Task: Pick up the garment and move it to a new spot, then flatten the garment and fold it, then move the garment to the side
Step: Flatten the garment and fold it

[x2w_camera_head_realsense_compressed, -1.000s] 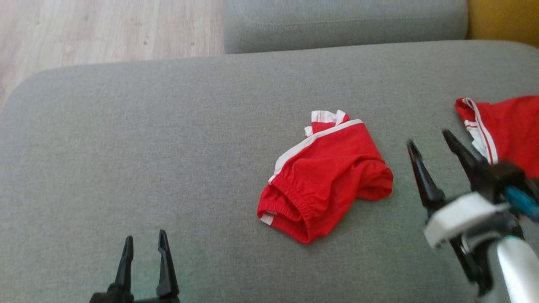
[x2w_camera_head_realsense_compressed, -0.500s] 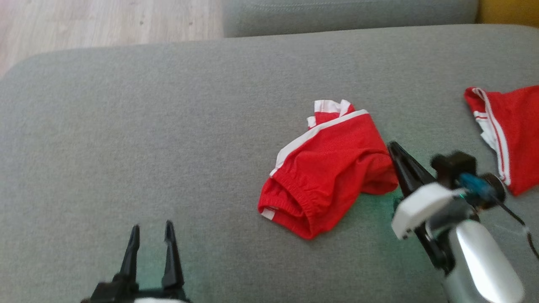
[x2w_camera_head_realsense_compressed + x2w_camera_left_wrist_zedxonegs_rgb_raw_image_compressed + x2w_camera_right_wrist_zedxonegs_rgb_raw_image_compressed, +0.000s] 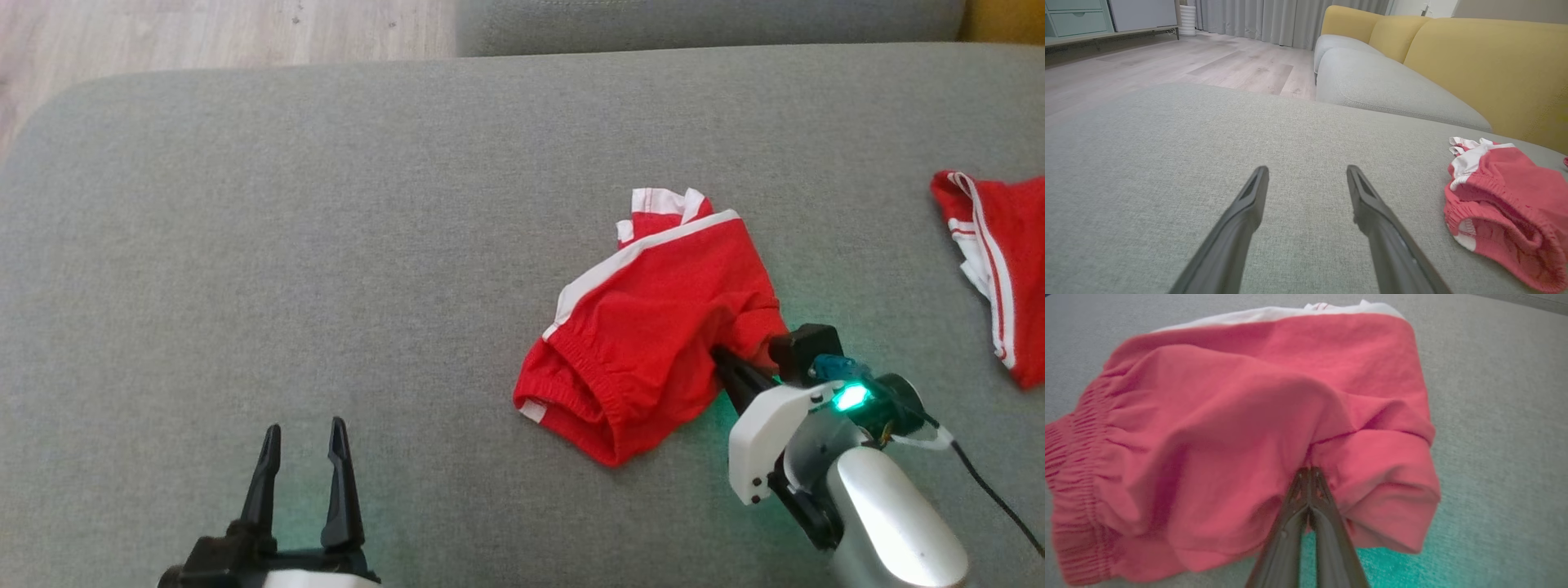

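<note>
The garment (image 3: 653, 327) is a pair of red shorts with white trim, crumpled on the grey sofa cushion (image 3: 326, 245). It lies at the far right in the left wrist view, garment (image 3: 1502, 204). My right gripper (image 3: 727, 366) is shut on a fold at the garment's lower right edge; in the right wrist view its fingers (image 3: 1309, 486) meet tip to tip in the red cloth of the garment (image 3: 1229, 416). My left gripper (image 3: 302, 461) stands open over bare cushion at the lower left, well apart from the garment, its fingers (image 3: 1367, 204) spread wide.
A second red piece with white stripes (image 3: 996, 261) lies at the cushion's right edge. Another grey seat (image 3: 1380, 85) and yellow backrests (image 3: 1486, 69) stand behind. Wooden floor (image 3: 204, 33) lies beyond the cushion's far left edge.
My right gripper moved left to the garment's lower right edge and shut on its cloth. The head camera shifted a little. The left gripper stayed open.
</note>
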Controlling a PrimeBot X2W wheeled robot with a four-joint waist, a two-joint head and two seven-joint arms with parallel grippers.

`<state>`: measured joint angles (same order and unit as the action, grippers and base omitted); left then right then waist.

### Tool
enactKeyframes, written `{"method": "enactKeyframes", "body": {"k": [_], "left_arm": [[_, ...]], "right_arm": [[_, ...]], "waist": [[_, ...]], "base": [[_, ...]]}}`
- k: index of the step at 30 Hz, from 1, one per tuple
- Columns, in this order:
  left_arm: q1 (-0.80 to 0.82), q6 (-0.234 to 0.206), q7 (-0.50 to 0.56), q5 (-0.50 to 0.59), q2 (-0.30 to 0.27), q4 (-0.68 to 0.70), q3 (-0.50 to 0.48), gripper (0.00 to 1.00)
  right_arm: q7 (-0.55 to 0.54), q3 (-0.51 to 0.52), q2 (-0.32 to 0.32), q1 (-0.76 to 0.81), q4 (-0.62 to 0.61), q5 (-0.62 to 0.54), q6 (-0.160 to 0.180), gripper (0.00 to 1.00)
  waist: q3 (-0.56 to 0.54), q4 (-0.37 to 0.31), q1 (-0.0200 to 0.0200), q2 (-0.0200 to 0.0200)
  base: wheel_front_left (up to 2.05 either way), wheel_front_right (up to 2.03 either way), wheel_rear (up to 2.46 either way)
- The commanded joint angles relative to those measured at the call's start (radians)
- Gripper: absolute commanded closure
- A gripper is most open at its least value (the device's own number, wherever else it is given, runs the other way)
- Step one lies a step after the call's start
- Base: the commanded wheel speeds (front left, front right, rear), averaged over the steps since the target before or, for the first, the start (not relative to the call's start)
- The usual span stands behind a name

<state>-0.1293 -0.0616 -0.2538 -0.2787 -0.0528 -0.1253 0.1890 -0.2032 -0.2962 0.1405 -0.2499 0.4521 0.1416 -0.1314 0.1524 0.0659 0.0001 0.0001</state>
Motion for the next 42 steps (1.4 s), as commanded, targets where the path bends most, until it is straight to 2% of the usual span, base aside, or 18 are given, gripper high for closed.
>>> {"method": "enactKeyframes", "body": {"k": [1, 7, 12, 19, 21, 22, 26, 29, 33, 34, 42], "left_arm": [[0.015, -0.005, -0.008, 0.005, 0.003, 0.027, -0.035, 0.00], [0.018, -0.006, -0.008, 0.005, 0.003, 0.029, -0.038, 0.00], [0.001, -0.006, -0.008, 0.010, 0.003, 0.029, -0.051, 0.00], [-0.011, -0.004, -0.008, 0.017, 0.003, 0.030, -0.055, 0.00], [-0.014, -0.003, -0.008, 0.018, 0.003, 0.032, -0.056, 0.00], [-0.016, -0.003, -0.008, 0.018, 0.003, 0.033, -0.058, 0.00], [-0.018, -0.001, -0.008, 0.021, 0.003, 0.038, -0.064, 0.00], [-0.007, 0.005, -0.008, 0.028, 0.003, 0.038, -0.064, 0.00], [0.022, 0.014, -0.008, 0.033, 0.003, 0.033, -0.050, 0.00], [0.037, 0.015, -0.008, 0.032, 0.003, 0.031, -0.045, 0.00], [0.070, 0.017, -0.008, 0.028, 0.003, 0.030, -0.042, 0.00]], "right_arm": [[-0.015, -0.019, 0.004, 0.003, -0.016, 0.004, 0.001, 1.00], [-0.067, -0.023, 0.023, 0.037, -0.011, 0.010, 0.001, 1.00], [-0.106, -0.024, 0.046, 0.076, -0.059, 0.018, 0.001, 1.00], [-0.109, -0.003, 0.052, 0.115, -0.200, 0.034, 0.001, 1.00], [-0.108, 0.003, 0.050, 0.129, -0.255, 0.036, 0.001, 0.93], [-0.109, 0.002, 0.050, 0.136, -0.284, 0.036, 0.001, 0.92], [-0.121, -0.035, 0.034, 0.148, -0.398, 0.044, 0.001, 0.99], [-0.158, -0.102, 0.008, 0.121, -0.429, 0.060, 0.001, 1.00], [-0.211, -0.191, -0.013, 0.049, -0.378, 0.061, 0.001, 1.00], [-0.232, -0.202, -0.028, 0.011, -0.326, 0.056, 0.001, 1.00], [-0.319, -0.241, -0.073, -0.142, -0.095, 0.029, 0.001, 1.00]], "waist": [[0.003, -0.006, -0.0001, -0.0001], [0.000, -0.018, -0.0001, -0.0001], [-0.018, -0.039, -0.0001, -0.0001], [-0.048, -0.058, -0.0001, -0.0001], [-0.052, -0.060, -0.0001, -0.0001], [-0.054, -0.061, -0.0001, -0.0001], [-0.048, -0.066, -0.0001, -0.0001], [-0.033, -0.065, -0.0001, -0.0001], [-0.010, -0.046, -0.0001, -0.0001], [-0.001, -0.035, -0.0001, -0.0001], [0.045, -0.003, -0.0001, -0.0001]], "base": [[0.00, 0.00, 0.00], [0.00, 0.00, 0.00], [0.00, 0.00, 0.00], [0.00, 0.00, 0.00], [0.00, 0.00, 0.00], [0.00, 0.00, 0.00], [0.00, 0.00, 0.00], [0.00, 0.00, 0.00], [0.00, 0.00, 0.00], [0.00, 0.00, 0.00], [0.00, 0.00, 0.00]]}}
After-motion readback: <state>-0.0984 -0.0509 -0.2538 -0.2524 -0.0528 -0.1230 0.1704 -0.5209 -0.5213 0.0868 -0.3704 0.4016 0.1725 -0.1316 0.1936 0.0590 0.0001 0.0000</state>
